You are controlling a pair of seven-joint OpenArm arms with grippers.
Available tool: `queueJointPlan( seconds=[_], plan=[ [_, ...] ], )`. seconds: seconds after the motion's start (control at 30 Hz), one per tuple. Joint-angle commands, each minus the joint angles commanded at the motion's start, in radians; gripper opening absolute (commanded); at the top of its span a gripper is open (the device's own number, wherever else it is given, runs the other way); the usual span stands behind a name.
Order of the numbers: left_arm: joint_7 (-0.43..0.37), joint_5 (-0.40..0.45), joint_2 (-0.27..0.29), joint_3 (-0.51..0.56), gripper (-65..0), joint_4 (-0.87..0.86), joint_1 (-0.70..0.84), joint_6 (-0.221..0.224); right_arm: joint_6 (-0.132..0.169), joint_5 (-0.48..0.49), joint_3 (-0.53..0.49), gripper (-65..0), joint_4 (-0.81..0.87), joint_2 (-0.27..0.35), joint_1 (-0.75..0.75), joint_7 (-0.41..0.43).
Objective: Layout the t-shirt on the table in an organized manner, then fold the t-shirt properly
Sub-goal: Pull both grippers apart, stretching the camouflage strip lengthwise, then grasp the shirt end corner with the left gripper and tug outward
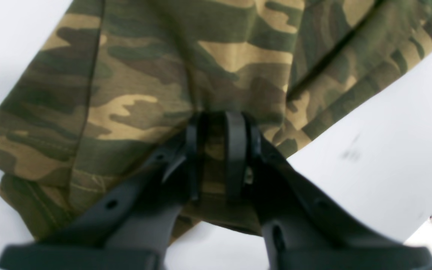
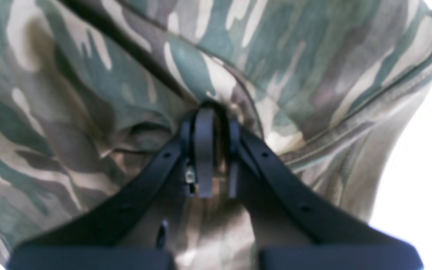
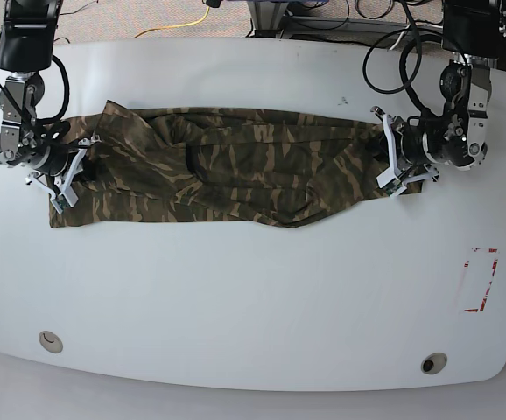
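The camouflage t-shirt (image 3: 227, 171) is stretched into a long band across the far half of the white table (image 3: 253, 297), bunched and partly doubled over. At its right end my left gripper (image 3: 384, 159) is shut on a fold of the cloth. In the left wrist view the black fingers (image 1: 234, 150) pinch the t-shirt (image 1: 163, 67) between them. At the cloth's other end my right gripper (image 3: 80, 164) is shut on the fabric, and the right wrist view shows the t-shirt (image 2: 88, 93) gathered around the closed fingers (image 2: 204, 150).
A red-outlined tape rectangle (image 3: 481, 280) lies near the table's right edge. Two round grommet holes (image 3: 50, 340) (image 3: 433, 362) sit near the front edge. Cables (image 3: 393, 52) hang at the back right, beyond the table.
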Motion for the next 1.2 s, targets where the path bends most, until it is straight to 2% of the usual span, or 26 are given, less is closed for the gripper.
queueJointPlan(
  seconds=[0.27, 0.43, 0.5, 0.7, 0.8, 1.1, 1.2],
  plan=[
    [0.0, -0.008, -0.052, -0.003, -56.8, 0.014, 0.002, 0.0, 0.0, 0.0, -0.002, -60.2, 0.0, -0.006, -0.003, 0.0],
    [0.002, -0.008, -0.072, -0.04, -56.8, 0.132, 0.006, 0.0, 0.0, 0.0, -0.002, -60.2, 0.0, -0.008, -0.003, 0.0],
    [0.003, -0.008, -0.072, -0.061, -56.8, 0.169, 0.006, 0.0, 0.0, 0.002, -0.002, -60.2, 0.0, -0.009, -0.003, 0.0],
    [0.095, -0.009, -0.068, -0.155, -56.8, 0.256, -0.015, 0.0, 0.0, 0.0, -0.003, -60.2, 0.0, -0.031, 0.0, -0.002],
    [0.12, -0.011, -0.066, -0.169, -56.8, 0.284, -0.054, 0.0, 0.0, 0.0, -0.003, -60.2, 0.0, -0.034, 0.0, -0.002],
    [0.126, -0.008, -0.064, -0.172, -56.7, 0.281, -0.083, 0.0, 0.0, 0.0, -0.046, -60.2, 0.0, -0.035, 0.0, -0.003],
    [0.126, -0.002, -0.041, -0.173, -52.6, 0.279, -0.08, 0.0, 0.0, 0.0, -0.055, -60.2, 0.0, -0.035, 0.0, -0.003]
  ],
)
